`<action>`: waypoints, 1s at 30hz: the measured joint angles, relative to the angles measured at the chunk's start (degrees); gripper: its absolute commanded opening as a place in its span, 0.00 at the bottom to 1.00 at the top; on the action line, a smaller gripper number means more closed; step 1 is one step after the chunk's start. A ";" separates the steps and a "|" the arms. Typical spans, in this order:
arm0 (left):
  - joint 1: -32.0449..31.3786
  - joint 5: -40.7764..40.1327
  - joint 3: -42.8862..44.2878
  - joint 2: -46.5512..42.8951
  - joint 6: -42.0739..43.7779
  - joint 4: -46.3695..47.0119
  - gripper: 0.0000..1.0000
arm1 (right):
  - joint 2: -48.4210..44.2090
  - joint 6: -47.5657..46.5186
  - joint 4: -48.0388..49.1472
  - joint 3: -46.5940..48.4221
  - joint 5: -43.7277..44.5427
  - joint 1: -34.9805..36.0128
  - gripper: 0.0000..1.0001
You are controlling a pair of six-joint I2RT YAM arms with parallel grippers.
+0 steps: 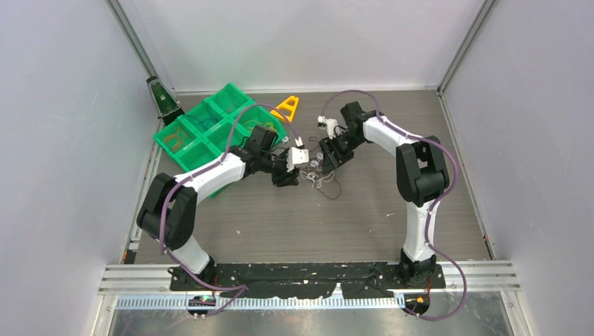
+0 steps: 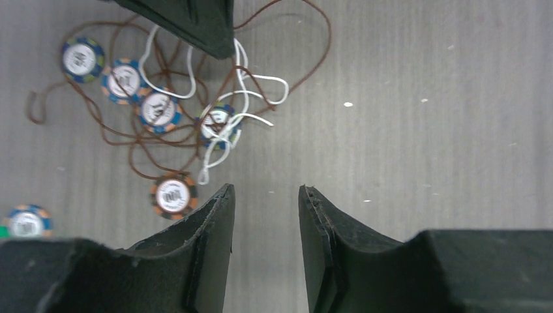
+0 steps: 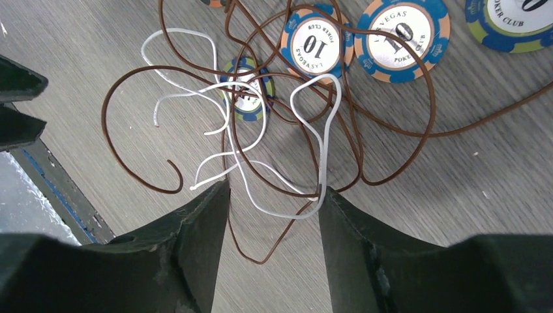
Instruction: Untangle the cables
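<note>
A tangle of thin dark brown and white cables (image 1: 323, 179) lies on the grey table between my two grippers. In the left wrist view the tangle (image 2: 222, 130) lies ahead and to the left of my left gripper (image 2: 265, 190), which is open, empty and just short of it. In the right wrist view a white cable (image 3: 338, 98) and a brown cable (image 3: 432, 98) loop over each other. My right gripper (image 3: 274, 189) is open, with a white and a brown loop lying between its fingertips. No other cable colours show on the table.
Several round poker chips (image 2: 173, 195) (image 3: 315, 40) lie among and beside the cables. A green compartment bin (image 1: 210, 129) stands at the back left behind the left arm. A yellow triangular piece (image 1: 287, 106) lies at the back. Walls enclose the table.
</note>
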 measured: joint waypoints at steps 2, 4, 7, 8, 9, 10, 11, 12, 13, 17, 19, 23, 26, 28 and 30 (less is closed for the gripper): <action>-0.61 -1.46 -0.52 0.00 3.82 1.99 0.40 | 0.52 0.00 -0.15 0.00 0.04 -0.24 0.54; -1.14 -2.54 -0.52 0.09 6.95 3.02 0.39 | 0.70 0.00 -0.22 0.00 0.09 -0.48 0.52; -2.12 -3.45 0.22 0.87 11.82 2.80 0.38 | 0.90 0.00 -0.33 0.00 0.04 -0.85 0.49; -2.56 -3.76 0.79 1.49 13.66 2.60 0.37 | 0.92 0.00 -0.39 0.00 0.04 -0.94 0.48; -2.99 -4.02 1.27 2.10 15.19 2.47 0.36 | 0.92 -0.02 -0.42 0.00 0.02 -0.98 0.48; -3.58 -4.31 1.73 2.75 16.74 2.21 0.35 | 0.92 -0.02 -0.42 0.00 0.02 -1.03 0.48; -3.91 -4.44 1.95 3.13 17.49 2.03 0.34 | 0.92 -0.02 -0.42 0.00 0.00 -1.03 0.48; -4.37 -4.57 2.54 3.69 18.67 1.16 0.34 | 0.94 -0.02 -0.42 0.00 0.00 -1.11 0.48; -4.70 -4.74 3.06 4.24 19.37 0.68 0.33 | 0.94 -0.02 -0.44 0.00 -0.02 -1.20 0.48; -5.84 -6.05 5.79 7.34 22.16 -0.76 0.36 | 1.01 -0.02 -0.44 0.00 -0.22 -1.42 0.48; -6.10 -7.43 6.64 8.70 23.10 -1.16 0.38 | 1.09 -0.02 -0.48 0.00 -0.22 -1.42 0.48; -6.47 -10.97 9.84 12.28 23.74 -2.38 0.32 | 1.29 -0.02 -0.63 0.00 -0.39 -1.42 0.48; -6.56 -13.66 12.48 15.06 25.09 -3.30 0.18 | 1.70 0.00 -0.61 0.00 -0.52 -1.42 0.47; -6.56 -15.02 13.07 16.04 25.99 -3.87 0.06 | 2.21 0.11 -0.52 0.00 -0.50 -1.42 0.45; -6.56 -15.47 13.14 16.22 26.95 -5.03 0.00 | 2.71 0.28 -0.37 0.00 -0.35 -1.42 0.43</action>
